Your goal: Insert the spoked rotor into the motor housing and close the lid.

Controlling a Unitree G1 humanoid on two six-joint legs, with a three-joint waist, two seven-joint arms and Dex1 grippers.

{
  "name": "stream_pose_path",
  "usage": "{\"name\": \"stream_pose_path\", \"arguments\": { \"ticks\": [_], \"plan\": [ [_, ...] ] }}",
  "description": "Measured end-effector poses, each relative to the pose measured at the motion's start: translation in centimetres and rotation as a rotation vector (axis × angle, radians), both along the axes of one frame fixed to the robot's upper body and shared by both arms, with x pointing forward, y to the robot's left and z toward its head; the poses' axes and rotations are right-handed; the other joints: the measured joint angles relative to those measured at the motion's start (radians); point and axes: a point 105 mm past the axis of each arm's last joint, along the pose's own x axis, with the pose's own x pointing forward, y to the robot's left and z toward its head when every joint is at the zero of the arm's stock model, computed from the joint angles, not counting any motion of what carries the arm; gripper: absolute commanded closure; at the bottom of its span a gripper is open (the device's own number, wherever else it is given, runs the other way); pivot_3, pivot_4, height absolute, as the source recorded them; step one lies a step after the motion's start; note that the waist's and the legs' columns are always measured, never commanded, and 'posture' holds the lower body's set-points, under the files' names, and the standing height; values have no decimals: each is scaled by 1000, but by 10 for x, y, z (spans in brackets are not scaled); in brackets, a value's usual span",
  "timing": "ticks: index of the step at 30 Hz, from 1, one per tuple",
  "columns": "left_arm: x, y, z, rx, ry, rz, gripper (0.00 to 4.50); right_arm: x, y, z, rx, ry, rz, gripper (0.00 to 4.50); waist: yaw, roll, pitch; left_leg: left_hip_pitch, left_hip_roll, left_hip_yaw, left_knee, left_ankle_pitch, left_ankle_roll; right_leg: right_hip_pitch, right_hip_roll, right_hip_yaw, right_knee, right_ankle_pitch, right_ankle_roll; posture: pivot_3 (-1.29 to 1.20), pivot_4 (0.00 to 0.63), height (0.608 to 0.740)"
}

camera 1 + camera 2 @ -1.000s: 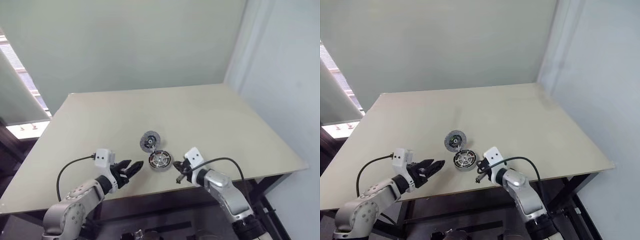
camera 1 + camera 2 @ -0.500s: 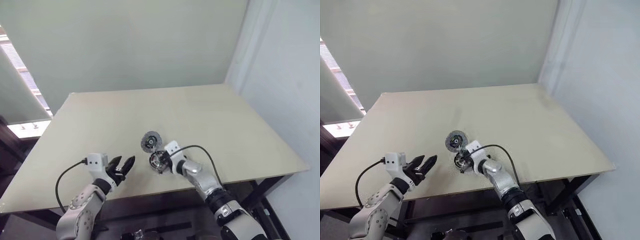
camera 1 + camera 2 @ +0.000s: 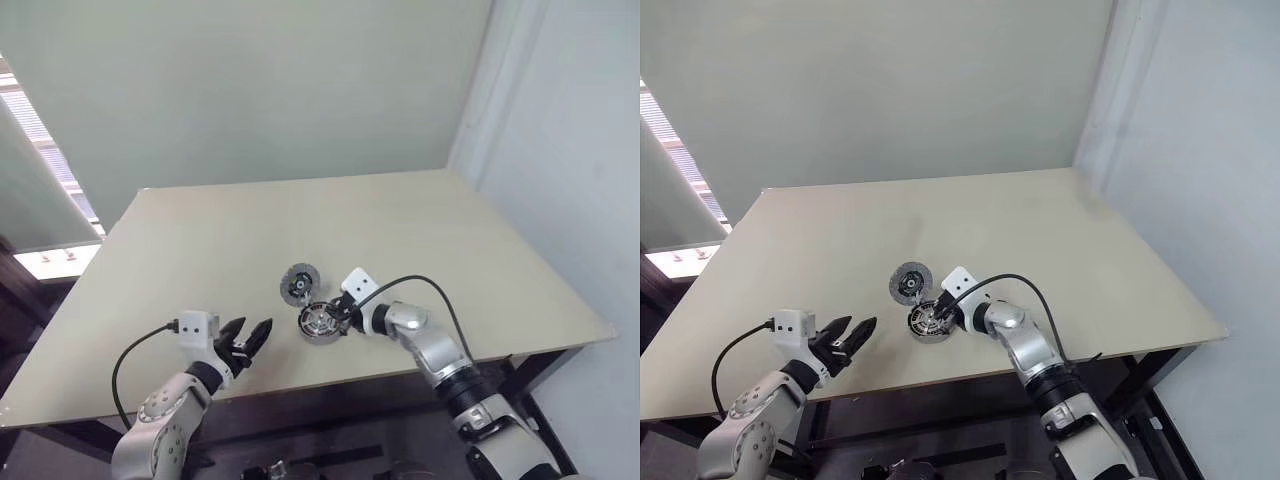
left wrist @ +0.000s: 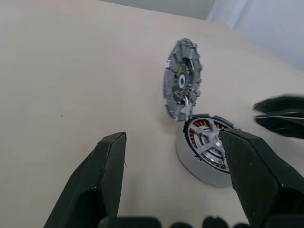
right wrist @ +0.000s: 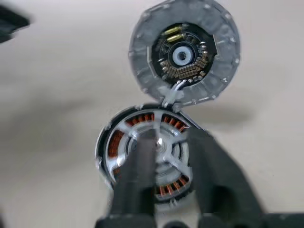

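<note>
Right gripper (image 5: pixel 164 147) had swung in from the lower right of the frame toward the centre since the earlier frame and now sat right over the motor housing (image 3: pixel 320 322), fingers a narrow way apart and straddling the hub of the spoked rotor (image 5: pixel 152 145). Whether they pinched it or had just let go, can't tell. Rotor looked already seated inside the housing, copper windings showing between the spokes, so the insert step read as done or nearly done. Lid (image 3: pixel 300 283) lay open and tilted just above the housing in the frame, joined to it by a small hinge tab, inner side facing up; closing it was probably what remained.

Left gripper (image 4: pixel 173 178) had dropped slightly lower in the frame. It hovered at lower left, well apart from the housing, fingers spread wide and holding nothing, pointed toward the parts, likely waiting to steady the housing or flip the lid. Table (image 3: pixel 200 240) otherwise bare around the parts, both sitting low-centre near the front edge, within reach of both arms.
</note>
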Motion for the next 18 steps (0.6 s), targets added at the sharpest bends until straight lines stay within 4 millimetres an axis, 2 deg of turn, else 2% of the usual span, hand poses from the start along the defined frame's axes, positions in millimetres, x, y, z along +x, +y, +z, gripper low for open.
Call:
{"name": "stream_pose_path", "arguments": {
  "ticks": [7,10,18],
  "plan": [
    [-3,-6,-11,93,21,-117,1144,-12,-10,-5,-220,-38,132,36,0,0,0,-1,0,0,-2,0,0,-2,0,0,0,1,1,0,0,740],
    [-6,-6,-14,134,28,-155,1144,-11,-11,-6,-288,-68,161,36,0,0,0,-1,0,0,-2,0,0,-2,0,0,0,1,1,0,0,740],
    [-15,-10,-25,223,66,-244,1144,-12,3,-10,-419,-164,273,36,0,0,0,-1,0,0,-2,0,0,-2,0,0,0,1,1,0,0,740]
  ]
}}
